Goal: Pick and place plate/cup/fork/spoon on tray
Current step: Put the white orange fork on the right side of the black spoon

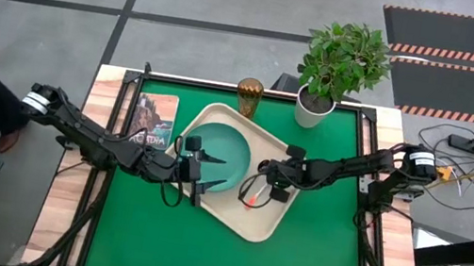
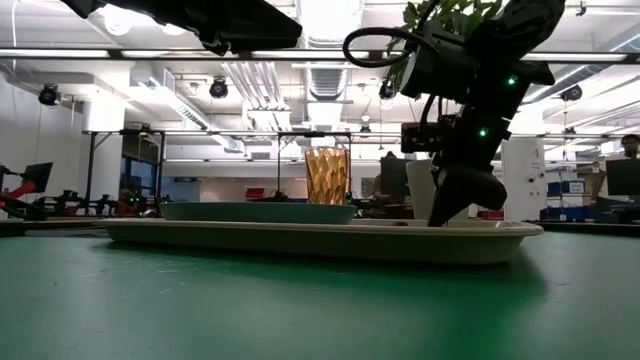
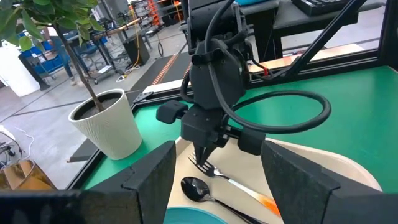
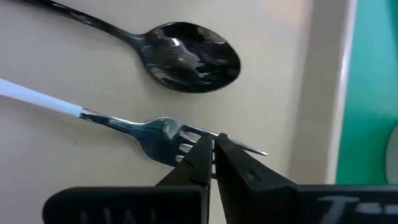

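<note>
Tray at the middle of the high view already carries the plate, fork and spoon. Only the cup looks left, standing on the mat at upper centre, just beside the tray's far edge. The right gripper is pinched on the fork's tines; the left gripper hovers spread over the plate. A potted plant and a book sit near, though neither blocks the cup.

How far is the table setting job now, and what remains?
Done: the plate, spoon and fork lie on the tray. In hand: the right tool, fingers together, sits at the fork's tines. The left tool waits open over the plate. Left: the cup stands off the tray.
</note>
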Controlling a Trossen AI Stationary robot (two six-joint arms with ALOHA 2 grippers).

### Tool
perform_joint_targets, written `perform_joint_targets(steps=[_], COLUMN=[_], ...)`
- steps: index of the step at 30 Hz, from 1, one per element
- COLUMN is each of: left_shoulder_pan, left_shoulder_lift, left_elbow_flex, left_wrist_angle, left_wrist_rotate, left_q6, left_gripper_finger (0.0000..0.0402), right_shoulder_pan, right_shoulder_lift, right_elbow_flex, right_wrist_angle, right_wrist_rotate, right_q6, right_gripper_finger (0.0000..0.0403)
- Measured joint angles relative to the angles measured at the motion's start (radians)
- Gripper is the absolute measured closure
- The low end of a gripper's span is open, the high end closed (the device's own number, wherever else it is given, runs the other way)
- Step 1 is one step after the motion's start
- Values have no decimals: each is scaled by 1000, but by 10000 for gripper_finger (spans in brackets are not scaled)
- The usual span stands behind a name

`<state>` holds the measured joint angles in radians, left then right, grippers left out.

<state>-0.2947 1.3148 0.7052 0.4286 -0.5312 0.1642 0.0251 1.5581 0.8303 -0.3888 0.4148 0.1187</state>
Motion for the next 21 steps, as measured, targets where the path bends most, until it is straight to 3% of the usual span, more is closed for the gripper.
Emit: perform_joint_targets(steps=[6,9,14,21], left_shoulder_pan=[0,0,0,0], left_shoulder_lift=[0,0,0,0], left_elbow_flex=[0,0,0,0], left_wrist_angle=[0,0,0,0], left_wrist_rotate=[0,0,0,0], left_q6=[0,0,0,0], left_gripper_finger=[182,182,182,182], right_shoulder_pan=[2,22,75,128], right_shoulder_lift=[0,0,1,50], right_elbow_flex=[31,61,54,29], right_wrist_angle=[1,23,191,322], right_wrist_rotate=[7,-60,-211,-215], right_q6=[-11,22,46,91], right_gripper_finger=[394,394,394,394])
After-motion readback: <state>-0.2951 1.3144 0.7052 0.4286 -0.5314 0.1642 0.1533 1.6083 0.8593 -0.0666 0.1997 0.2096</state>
